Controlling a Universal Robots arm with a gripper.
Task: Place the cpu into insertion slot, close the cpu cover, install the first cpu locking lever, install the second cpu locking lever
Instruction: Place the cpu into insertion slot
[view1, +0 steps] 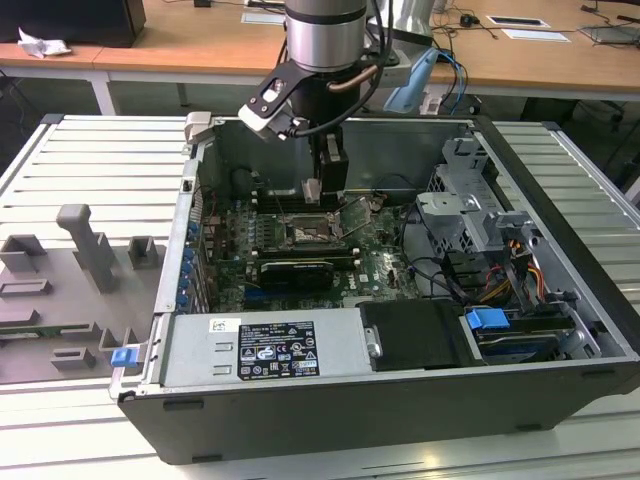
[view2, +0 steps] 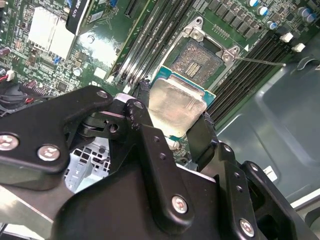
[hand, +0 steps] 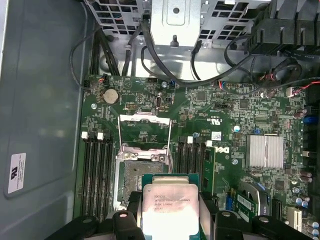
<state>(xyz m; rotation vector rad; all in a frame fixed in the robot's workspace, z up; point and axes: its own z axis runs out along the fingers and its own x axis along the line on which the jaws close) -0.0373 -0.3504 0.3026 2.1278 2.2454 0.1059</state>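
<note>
Black fingers (view2: 201, 137) (hand: 207, 206) clamped on the cpu (view2: 175, 107) (hand: 169, 210), one against each opposite edge, silvery top facing up. Just past the fingertips and lower down, the insertion slot (view2: 200, 62) (hand: 131, 175), dark and bare, apart from the held chip. Beyond the slot from the fingers, the cpu cover (hand: 145, 116) swung up open. Memory slots (hand: 95, 175) in rows to either side of the fingers, on green motherboard (hand: 225, 115). In the exterior view, held above the slot (view1: 305, 235) inside an open computer case (view1: 400, 400) lying on a ribbed counter (view1: 90, 150).
</note>
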